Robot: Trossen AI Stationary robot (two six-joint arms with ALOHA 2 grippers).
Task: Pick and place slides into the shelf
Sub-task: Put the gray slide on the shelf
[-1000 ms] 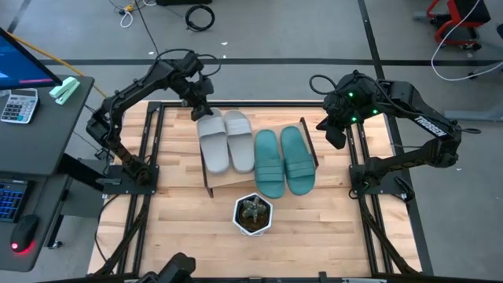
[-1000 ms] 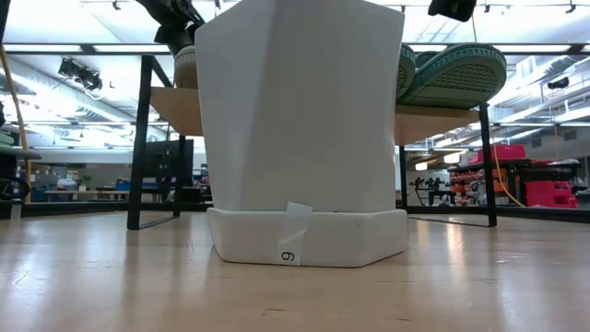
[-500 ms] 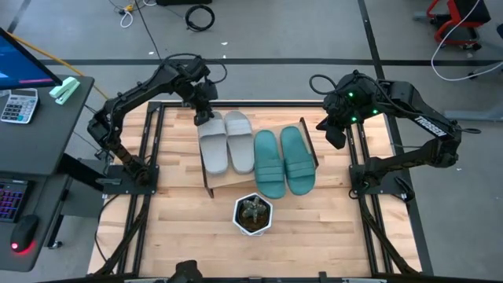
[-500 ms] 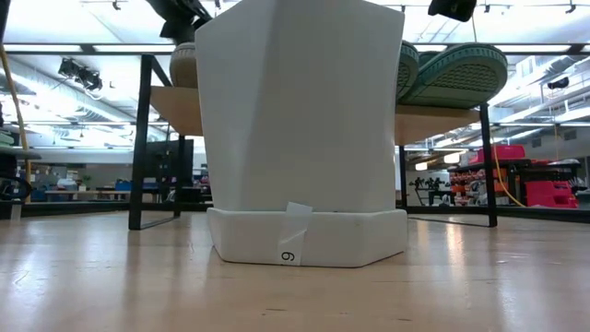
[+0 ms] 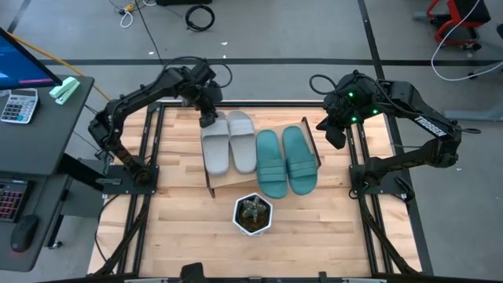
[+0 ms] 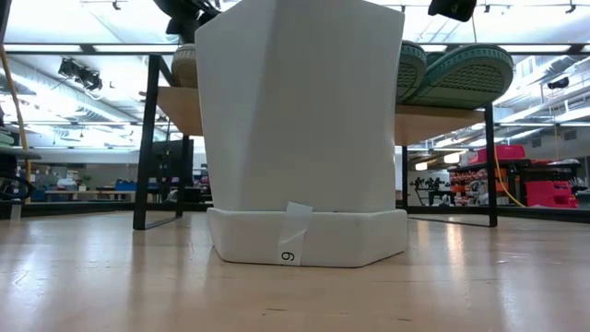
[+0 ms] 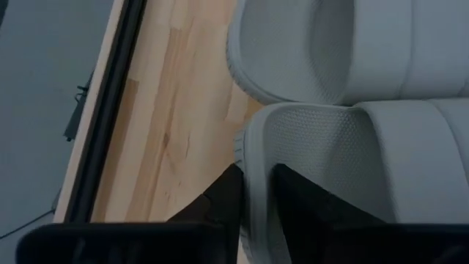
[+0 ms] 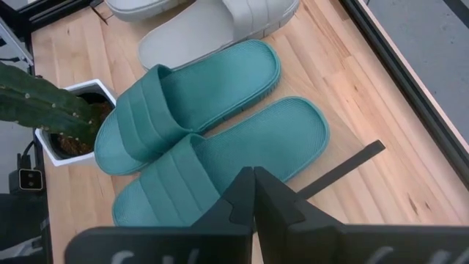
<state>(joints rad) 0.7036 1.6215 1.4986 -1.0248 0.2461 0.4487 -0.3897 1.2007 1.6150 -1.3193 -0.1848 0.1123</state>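
Observation:
The shelf stands on the table, and four slides lie side by side on its board. The two grey slides are on the left, the two teal slides on the right. My left gripper is at the far end of the leftmost grey slide and opening. My right gripper hangs shut and empty above the table just right of the shelf. Its wrist view looks down on the teal slides. My left gripper straddles the rim of the leftmost grey slide at its far end. One finger is outside the rim and the other on the footbed. The fingers slant down from the far left side. The slide lies flat on the shelf board.
A white hexagonal pot with a plant stands just in front of the shelf and fills the middle of the low view. A desk with a calculator stands left of the table. Bare wooden tabletop lies left and right of the pot.
My left gripper has gone toward the table's right edge and a little toward the near edge, opening at the grey slide. The slide has gone with it, and the shelf with all four slides has slid a little toward the right.

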